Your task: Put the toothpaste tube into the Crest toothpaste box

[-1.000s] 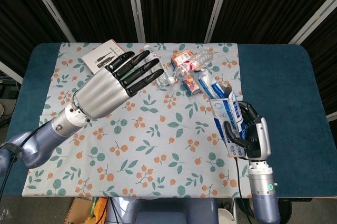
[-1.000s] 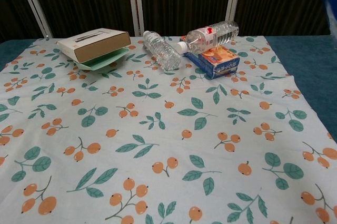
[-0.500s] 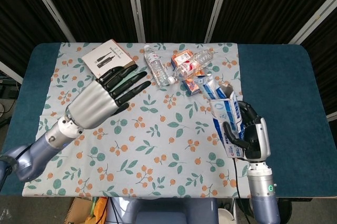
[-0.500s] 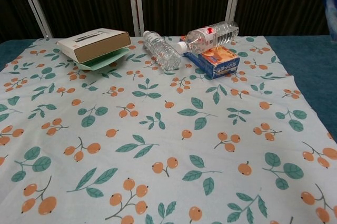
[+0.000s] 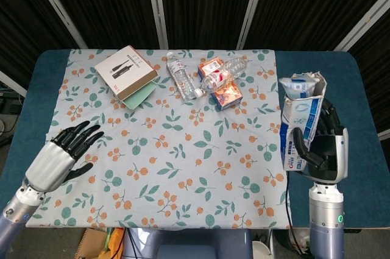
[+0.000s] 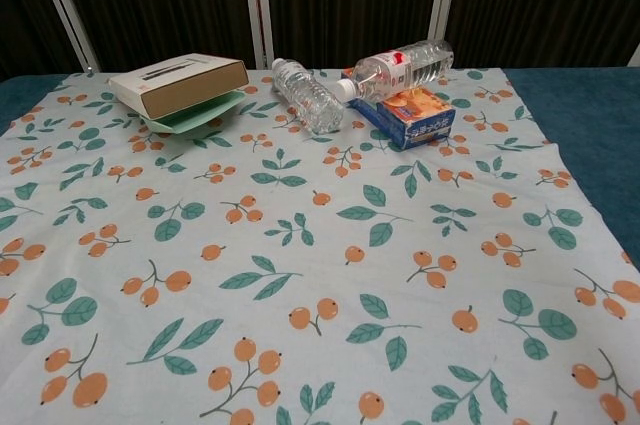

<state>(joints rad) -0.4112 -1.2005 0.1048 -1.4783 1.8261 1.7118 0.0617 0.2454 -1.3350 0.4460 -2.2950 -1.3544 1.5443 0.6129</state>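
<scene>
1. Left hand (image 5: 61, 156): well above the near-left edge of the floral cloth (image 5: 177, 149), fingers apart, holding nothing. 1 s ago it hovered high over the far-left part of the cloth near the bottles; it has since pulled back toward the robot and dropped. Only the head view shows it.
2. Brown box (image 5: 125, 70): lies far-left on the cloth on top of a pale green flat item (image 5: 139, 93). Both unchanged. It was partly covered by the left hand 1 s ago and is fully exposed now.
3. 2 clear water bottles: one (image 5: 182, 76) lying pointing toward the robot, the other (image 5: 224, 71) resting across the orange-and-blue carton (image 5: 228, 94). No shift in either view.
4. Crest toothpaste box (image 5: 299, 124): clamped upright in the fingers of the right hand (image 5: 320, 149), open flaps at top. It has moved off the cloth's right edge and now stands over the blue table (image 5: 359, 119).
5. Toothpaste tube (image 5: 298, 87): the pale end showing at the box mouth appears to be the tube; how far in it sits cannot be told.
6. Chest view: the blue blur at the top-right corner seen earlier is gone.
</scene>
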